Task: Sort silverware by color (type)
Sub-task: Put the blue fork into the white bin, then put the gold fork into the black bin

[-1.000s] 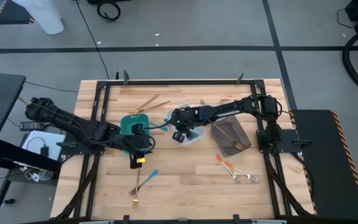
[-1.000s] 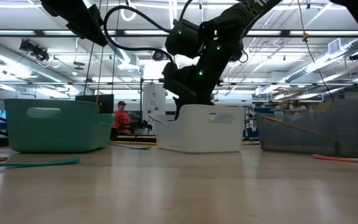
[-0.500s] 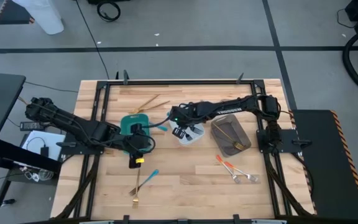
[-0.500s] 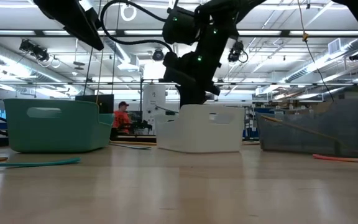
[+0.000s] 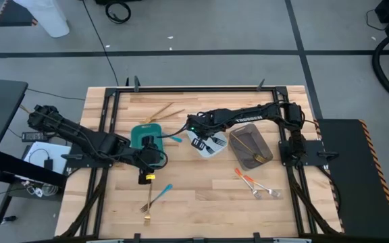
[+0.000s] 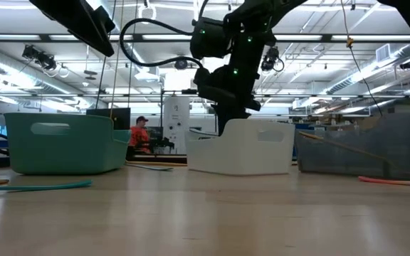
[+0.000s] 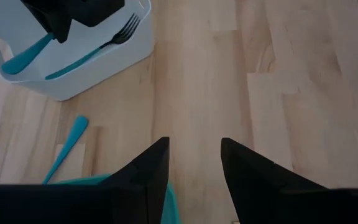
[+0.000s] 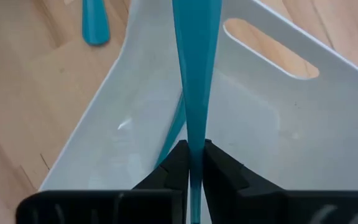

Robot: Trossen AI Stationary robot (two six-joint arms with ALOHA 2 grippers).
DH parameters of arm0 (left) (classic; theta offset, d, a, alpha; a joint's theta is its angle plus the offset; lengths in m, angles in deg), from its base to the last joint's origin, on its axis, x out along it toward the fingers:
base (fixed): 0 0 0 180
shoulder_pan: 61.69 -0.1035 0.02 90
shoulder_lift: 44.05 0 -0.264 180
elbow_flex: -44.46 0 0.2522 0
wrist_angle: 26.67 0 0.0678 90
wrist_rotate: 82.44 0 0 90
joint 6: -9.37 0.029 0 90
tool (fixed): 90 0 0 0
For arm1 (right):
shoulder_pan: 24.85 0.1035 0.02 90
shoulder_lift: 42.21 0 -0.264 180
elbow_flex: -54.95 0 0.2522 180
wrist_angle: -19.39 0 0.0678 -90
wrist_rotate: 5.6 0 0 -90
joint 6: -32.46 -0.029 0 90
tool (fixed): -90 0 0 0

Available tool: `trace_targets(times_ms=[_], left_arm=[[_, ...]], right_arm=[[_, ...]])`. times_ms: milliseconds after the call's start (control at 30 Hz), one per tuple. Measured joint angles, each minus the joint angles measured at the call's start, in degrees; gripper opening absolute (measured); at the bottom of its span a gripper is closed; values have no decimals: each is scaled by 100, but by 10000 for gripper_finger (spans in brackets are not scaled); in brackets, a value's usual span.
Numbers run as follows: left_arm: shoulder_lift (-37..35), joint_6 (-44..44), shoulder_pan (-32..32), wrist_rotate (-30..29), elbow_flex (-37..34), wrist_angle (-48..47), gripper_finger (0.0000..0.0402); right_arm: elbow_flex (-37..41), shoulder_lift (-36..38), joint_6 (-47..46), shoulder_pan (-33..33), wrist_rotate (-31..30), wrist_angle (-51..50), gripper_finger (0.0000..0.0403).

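Held piece: a blue-handled utensil, its slim handle running from the right claw down into the white tray; its working end is hidden, so fork or spoon cannot be told.
Right claw: fingers drawn together on the blue handle, poised over the white tray's rim.
White tray contents: a blue-handled fork lies inside, tines toward one wall, in the left wrist view.
White tray position: centre of the table; all places below are given from it.
Loose blue piece: a blue handle lies on the wood just beside the white tray, on the side toward the teal tray.
Other silverware: gold pieces lie beyond the teal tray toward the table's far edge; orange-handled pieces lie well apart on the near right; a blue and a gold piece lie well apart on the near left.
Grey-brown tray: just beside the white tray on the right, with gold pieces in it.
Left claw: fingers apart and holding nothing, hovering near the teal tray.
Step in hand: judged to be depositing a blue piece with its like.
Next move: likely calls for parting the fingers fully so the handle drops inside, then lifting clear of the rim.
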Motion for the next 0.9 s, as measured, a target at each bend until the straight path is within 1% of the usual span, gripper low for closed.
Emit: trace_targets(times_ms=[133,300,367,433,533,567,600,667,733,800,900], left_arm=[[0,30,2,4,0,-38,153],[2,239,-11,-23,0,-40,153],[1,480,-41,-266,0,-52,153],[0,745,-127,-513,0,-145,153],[0,953,-390,-622,0,-429,153],[1,904,-479,-540,0,-545,153],[0,827,-556,-301,0,-650,153],[2,563,-640,438,-2,-730,153],[2,266,-604,1027,-2,-685,153],[1,-105,-482,1276,-2,-664,153],[0,-866,-183,1416,-2,-683,153]], right_arm=[[0,0,9,0,30,-1,57],[-2,0,92,0,336,-18,83],[-36,64,74,-13,461,-205,91],[-82,220,77,-13,460,-237,96],[-94,464,96,31,337,-261,98],[-94,506,86,69,297,-279,97],[-92,546,47,122,249,-312,97],[-90,652,-39,289,81,-326,96],[-92,708,-52,493,-233,-225,96],[-88,697,-137,698,-633,-92,96],[-28,697,-223,1004,-1093,214,96]])
